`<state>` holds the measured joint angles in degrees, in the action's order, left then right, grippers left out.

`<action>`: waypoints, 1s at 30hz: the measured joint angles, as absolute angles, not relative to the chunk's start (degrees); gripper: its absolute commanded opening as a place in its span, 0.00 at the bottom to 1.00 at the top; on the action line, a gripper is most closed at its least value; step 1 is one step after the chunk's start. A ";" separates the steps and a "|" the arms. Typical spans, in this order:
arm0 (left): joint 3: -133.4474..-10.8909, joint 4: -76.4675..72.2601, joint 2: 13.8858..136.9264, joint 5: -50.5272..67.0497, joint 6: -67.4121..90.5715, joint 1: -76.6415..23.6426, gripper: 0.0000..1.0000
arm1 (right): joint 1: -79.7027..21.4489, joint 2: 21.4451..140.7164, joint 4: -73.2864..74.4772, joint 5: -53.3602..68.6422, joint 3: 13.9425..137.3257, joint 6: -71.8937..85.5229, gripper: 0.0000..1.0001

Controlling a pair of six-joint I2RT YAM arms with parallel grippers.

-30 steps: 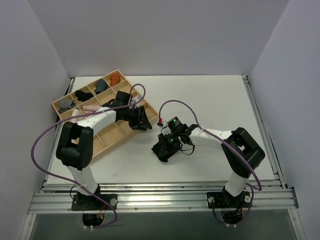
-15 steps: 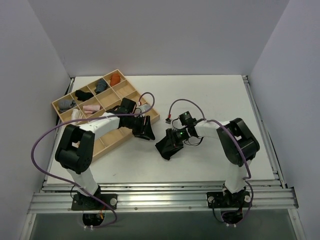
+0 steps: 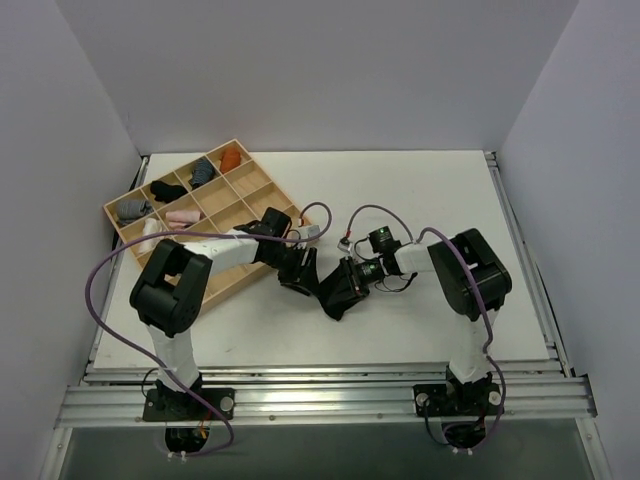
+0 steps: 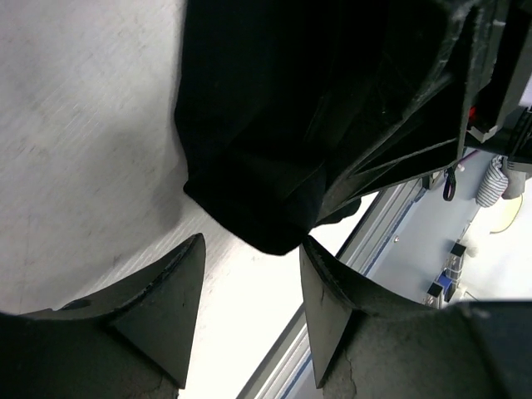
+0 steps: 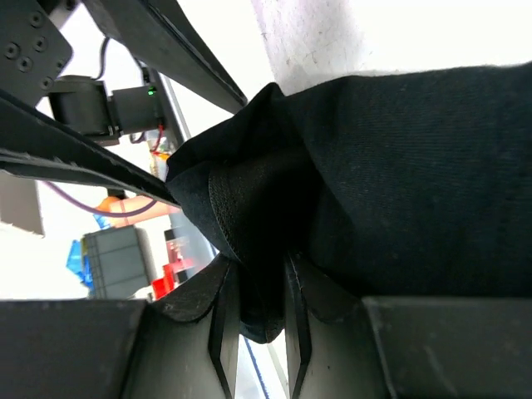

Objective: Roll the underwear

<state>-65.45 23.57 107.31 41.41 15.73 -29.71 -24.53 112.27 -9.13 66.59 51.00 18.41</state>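
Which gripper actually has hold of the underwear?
The right gripper: its jaws pinch a fold of the underwear. The left gripper is open at its corner.

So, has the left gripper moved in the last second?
Yes. The left gripper has slid right and toward the near edge, off the tray and up to the underwear.

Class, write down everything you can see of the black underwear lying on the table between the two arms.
The underwear is plain black, soft, finely woven fabric, bunched into a crumpled heap on the white table, not yet a neat roll. The right gripper has its jaws shut on a fold of it. One corner sits at the mouth of the left gripper, whose jaws stand open, not gripping it.
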 measured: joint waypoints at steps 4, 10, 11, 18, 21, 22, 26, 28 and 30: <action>-66.52 23.22 108.73 42.28 15.18 -30.46 0.61 | -23.73 113.97 -9.72 69.38 51.29 18.65 0.00; -67.16 21.82 109.78 43.00 15.20 -30.72 0.62 | -23.31 115.39 -9.67 71.35 51.94 18.79 0.00; -67.42 21.82 109.95 43.18 15.20 -30.72 0.62 | -23.27 115.57 -9.69 71.59 51.99 18.83 0.00; -68.10 19.81 110.89 44.88 15.16 -30.72 0.67 | -23.16 116.09 -9.87 72.31 52.14 19.31 0.00; -68.10 18.90 111.15 45.80 15.20 -30.79 0.66 | -23.16 116.11 -9.89 72.31 52.16 19.55 0.00; -68.10 18.63 111.37 45.98 15.20 -30.83 0.65 | -23.16 116.14 -9.89 72.31 52.21 19.64 0.00; -68.10 18.02 112.68 46.33 15.29 -30.98 0.39 | -23.16 116.16 -9.87 72.29 52.29 19.94 0.00; -68.20 17.74 113.30 46.98 15.51 -30.98 0.27 | -23.18 116.18 -9.89 72.18 52.31 20.27 0.02; -68.64 17.82 113.51 47.20 15.66 -30.98 0.15 | -23.18 116.18 -9.85 71.94 52.42 20.71 0.09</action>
